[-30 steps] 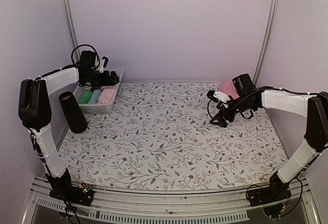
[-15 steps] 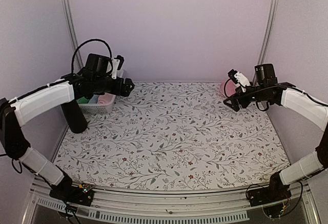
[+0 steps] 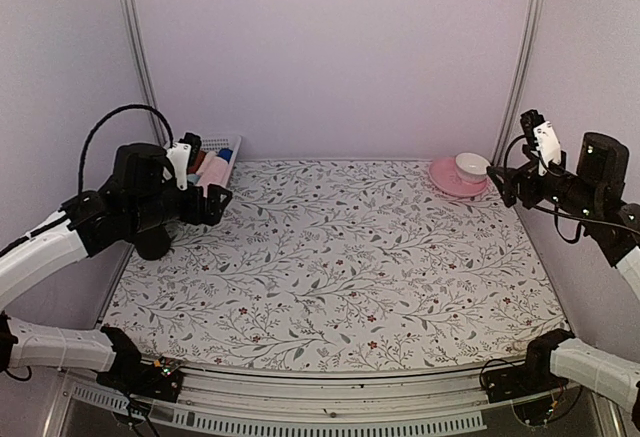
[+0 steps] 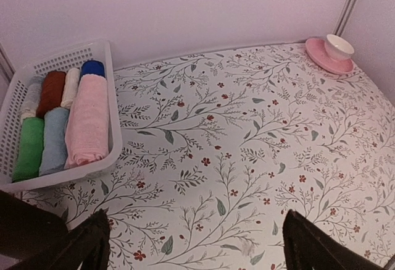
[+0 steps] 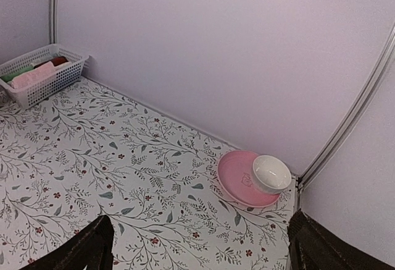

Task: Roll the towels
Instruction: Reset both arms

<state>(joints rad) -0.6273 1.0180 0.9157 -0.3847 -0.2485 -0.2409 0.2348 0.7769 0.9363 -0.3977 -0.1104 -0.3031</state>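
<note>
Pink towel (image 4: 88,118) lies rolled inside a white slotted basket (image 4: 113,106) at the left of the left wrist view, along the basket's right wall. Green towel (image 4: 29,148), also rolled, occupies the lower left of the same basket, with a pale blue roll (image 4: 54,140) between the two. Behind them, toward the top of the basket, sit a dark red roll (image 4: 50,91), a white roll (image 4: 73,86) and a royal blue roll (image 4: 92,67). The basket rests on the floral-patterned table (image 4: 247,159), in the upper left of the overhead view. A pink saucer (image 4: 322,57) carrying a white cup (image 4: 339,44) stands at the upper right of the table, well apart from the basket. Left gripper (image 3: 200,177) hangs at the left of the overhead view, near the basket, jaws spread wide and nothing between them. Right gripper (image 3: 515,157) hangs at the right edge, near the saucer, jaws likewise spread wide and empty. Neither gripper touches a towel.
</note>
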